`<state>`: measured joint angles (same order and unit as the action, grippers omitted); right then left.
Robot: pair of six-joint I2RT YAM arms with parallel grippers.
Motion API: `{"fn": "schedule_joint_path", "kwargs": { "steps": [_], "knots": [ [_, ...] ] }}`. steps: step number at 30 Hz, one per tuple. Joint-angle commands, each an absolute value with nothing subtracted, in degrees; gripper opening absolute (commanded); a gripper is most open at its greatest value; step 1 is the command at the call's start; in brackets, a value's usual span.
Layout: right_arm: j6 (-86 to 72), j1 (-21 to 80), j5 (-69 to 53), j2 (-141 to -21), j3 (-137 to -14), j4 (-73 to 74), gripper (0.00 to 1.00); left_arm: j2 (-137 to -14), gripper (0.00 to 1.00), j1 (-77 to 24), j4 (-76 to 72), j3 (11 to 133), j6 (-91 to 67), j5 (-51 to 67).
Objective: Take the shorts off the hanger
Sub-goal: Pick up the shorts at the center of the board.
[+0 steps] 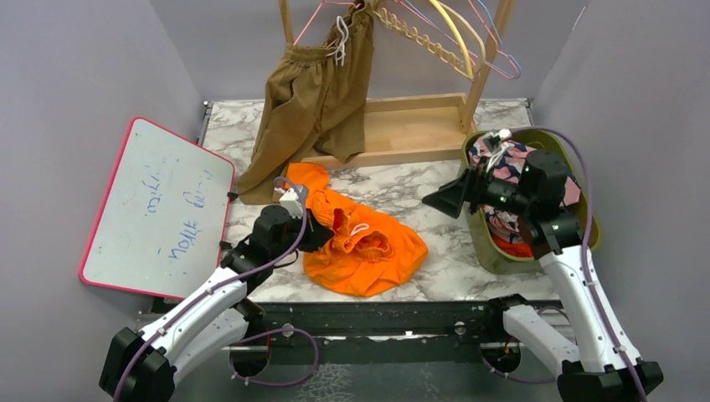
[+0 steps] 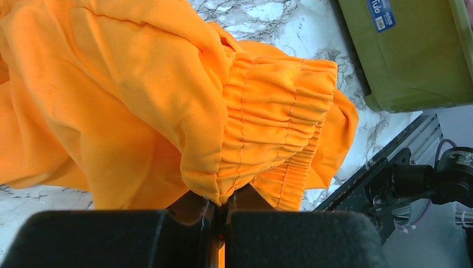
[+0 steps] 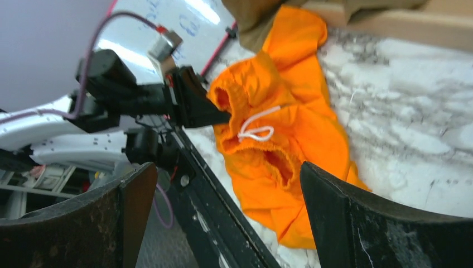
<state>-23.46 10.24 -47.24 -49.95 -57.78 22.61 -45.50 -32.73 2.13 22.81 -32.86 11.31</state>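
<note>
On the marble table (image 3: pixel 424 123), left pincer (image 3: pixel 222 115) pinches orange shorts (image 3: pixel 301 134); right pincer (image 3: pixel 223 173) gapes wide.

Marble-pattern table top (image 1: pixel 419 188). Centre, toward 6 o'clock: orange shorts (image 1: pixel 368 247), lying crumpled. 12 o'clock: wooden rack base (image 1: pixel 410 130). 3 o'clock: green tub (image 1: pixel 494 255). 9 o'clock: whiteboard (image 1: pixel 155 209), overhanging the table edge.

Centre: marble tabletop (image 1: pixel 393 188) is lying bare between orange shorts (image 1: pixel 368 251) and green tub (image 1: pixel 494 260).
Back: wooden rack (image 1: pixel 402 126) and hanging tan shorts (image 1: pixel 310 100) are blocking.
Left: whiteboard (image 1: pixel 159 209) is covering the edge.
</note>
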Motion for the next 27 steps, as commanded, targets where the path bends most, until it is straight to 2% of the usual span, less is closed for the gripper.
{"fn": "schedule_joint_path", "kwargs": {
  "steps": [1, 4, 8, 11, 16, 23, 27],
  "knots": [
    [-21.3, 13.5, -46.2, -47.3, -50.6, 20.6, 0.99, -45.6, 0.00, -32.9, 2.1, 25.1, -31.9, 11.9],
    [-20.7, 21.7, -39.0, -49.4, -47.1, 18.5, 0.99, -46.0, 0.00, -32.9, 2.1, 25.7, -32.6, 11.6],
    [-16.1, 44.2, -13.2, -59.9, -48.0, 15.0, 1.00, -45.9, 0.00, -32.9, 3.6, 27.4, -32.8, 11.1],
    [-11.6, 52.3, -1.6, -66.4, -46.8, 7.0, 1.00, -45.3, 0.00, -32.9, 6.3, 28.2, -32.6, 9.8],
    [0.2, 55.3, 0.1, -70.5, -41.2, -9.7, 1.00, -43.3, 0.00, -32.9, 10.1, 27.5, -32.6, 8.8],
    [13.0, 57.8, -3.8, -76.0, -39.5, -19.6, 1.00, -41.1, 0.00, -32.9, 10.4, 26.1, -33.1, 8.0],
    [14.6, 58.5, -13.2, -83.3, -41.9, -19.2, 1.00, -41.7, 0.00, -32.9, 10.2, 26.4, -32.9, 7.6]
  ]
}}
